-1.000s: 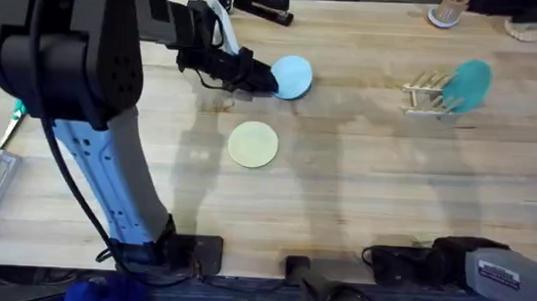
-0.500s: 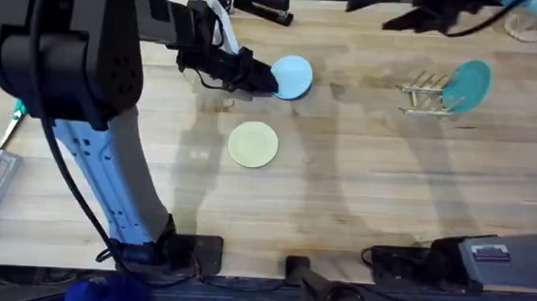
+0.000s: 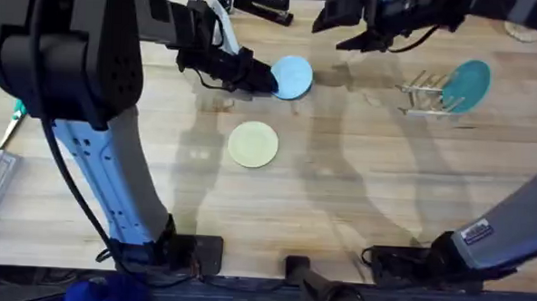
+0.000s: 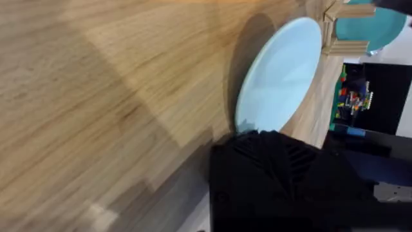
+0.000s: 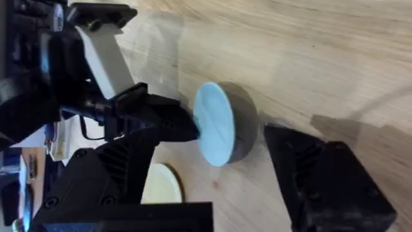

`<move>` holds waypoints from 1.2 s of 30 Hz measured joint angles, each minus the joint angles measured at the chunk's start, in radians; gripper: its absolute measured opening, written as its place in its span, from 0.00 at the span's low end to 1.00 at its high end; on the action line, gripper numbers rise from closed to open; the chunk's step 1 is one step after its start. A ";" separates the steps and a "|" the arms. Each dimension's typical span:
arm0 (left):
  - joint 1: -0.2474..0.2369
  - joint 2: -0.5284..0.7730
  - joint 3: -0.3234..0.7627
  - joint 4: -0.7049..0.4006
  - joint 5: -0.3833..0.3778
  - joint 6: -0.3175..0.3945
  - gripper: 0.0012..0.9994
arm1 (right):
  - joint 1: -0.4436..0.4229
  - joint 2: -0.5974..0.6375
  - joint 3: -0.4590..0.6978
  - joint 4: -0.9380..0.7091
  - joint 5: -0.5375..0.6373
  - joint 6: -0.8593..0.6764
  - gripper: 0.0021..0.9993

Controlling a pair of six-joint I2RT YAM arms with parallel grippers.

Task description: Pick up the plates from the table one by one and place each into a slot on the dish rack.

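The overhead camera is looking down on the whole table [image 3: 357, 200]; both wrist cameras are sitting close, sharing the light blue plate [image 4: 278, 76] from opposite sides.

No legible txt anywhere (white label [image 3: 476, 235] on right arm: unreadable).

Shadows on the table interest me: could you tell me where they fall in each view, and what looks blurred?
Overhead: soft arm shadows streak the table below the blue plate and beside the rack; the left arm's near link looms dark. Left wrist: a dark crescent shadow edges the blue plate; the black finger up close is blurred. Right wrist: the tilted plate casts a shadow behind it.
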State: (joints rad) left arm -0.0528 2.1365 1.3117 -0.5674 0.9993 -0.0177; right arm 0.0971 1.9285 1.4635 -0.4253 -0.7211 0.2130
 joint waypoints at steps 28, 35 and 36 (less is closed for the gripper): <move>0.000 0.000 0.000 0.000 0.000 -0.002 0.04 | 0.070 0.135 0.000 -0.019 -0.029 0.000 1.00; 0.000 0.000 0.000 0.000 0.000 -0.002 0.04 | 0.105 0.148 0.000 -0.017 -0.037 0.000 1.00; 0.000 0.000 0.000 0.000 0.000 -0.002 0.04 | 0.106 0.155 0.000 -0.018 -0.039 0.000 1.00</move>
State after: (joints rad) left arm -0.0528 2.1362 1.3117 -0.5671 0.9989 -0.0196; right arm 0.2034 2.0833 1.4635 -0.4431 -0.7596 0.2133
